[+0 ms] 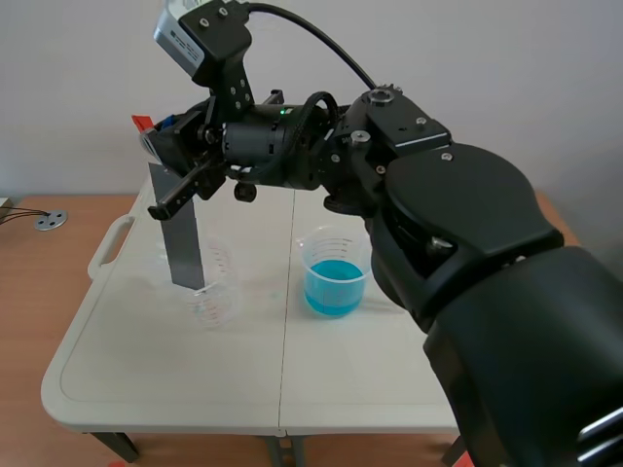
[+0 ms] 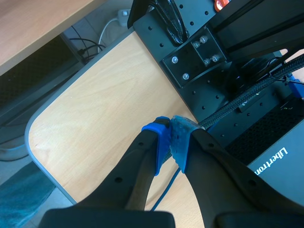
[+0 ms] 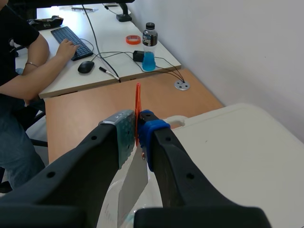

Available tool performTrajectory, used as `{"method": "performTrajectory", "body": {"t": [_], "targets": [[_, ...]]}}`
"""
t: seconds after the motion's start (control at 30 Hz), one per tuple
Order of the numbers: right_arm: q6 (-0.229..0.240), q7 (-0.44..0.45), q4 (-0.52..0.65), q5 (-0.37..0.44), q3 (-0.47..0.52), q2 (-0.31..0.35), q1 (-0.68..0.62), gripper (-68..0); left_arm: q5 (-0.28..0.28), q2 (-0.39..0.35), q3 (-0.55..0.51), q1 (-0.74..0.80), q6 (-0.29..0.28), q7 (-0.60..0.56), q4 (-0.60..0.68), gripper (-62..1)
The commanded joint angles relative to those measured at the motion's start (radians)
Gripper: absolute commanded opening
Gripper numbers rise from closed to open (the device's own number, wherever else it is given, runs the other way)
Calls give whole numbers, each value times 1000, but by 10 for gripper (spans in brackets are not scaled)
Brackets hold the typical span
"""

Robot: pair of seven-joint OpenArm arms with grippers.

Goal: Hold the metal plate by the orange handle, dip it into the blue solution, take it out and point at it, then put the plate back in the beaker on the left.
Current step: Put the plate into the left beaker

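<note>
Noted metal plate (image 1: 182, 238) hanging upright, lower end at clear beaker (image 1: 216, 292), left of blue solution beaker (image 1: 334, 272); orange handle (image 3: 137, 102) pinched in right gripper (image 3: 137, 121). Found left gripper (image 2: 170, 128) closed tight on nothing, over wooden tabletop (image 2: 95, 109).

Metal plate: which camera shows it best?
Scene view: the whole metal plate hangs from the right pincer, lower end by the clear beaker. Right wrist view has it nearly edge-on between the fingers, orange handle poking out ahead of them. Left wrist view shows none of it.
</note>
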Motion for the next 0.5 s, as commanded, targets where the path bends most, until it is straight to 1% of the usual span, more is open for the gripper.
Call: {"method": "performTrajectory", "body": {"t": [0.0, 0.23, 0.47], "targets": [[7, 26, -1, 14, 5, -11, 28, -660, -3, 0, -3, 8, -5, -6, 9, -590], [7, 34, -47, 10, 5, -11, 28, -660, -3, 3, -3, 7, -5, -8, 9, -590], [7, 84, -113, -46, 5, -11, 28, -660, -3, 2, -3, -10, -5, 0, 9, -590]]}}
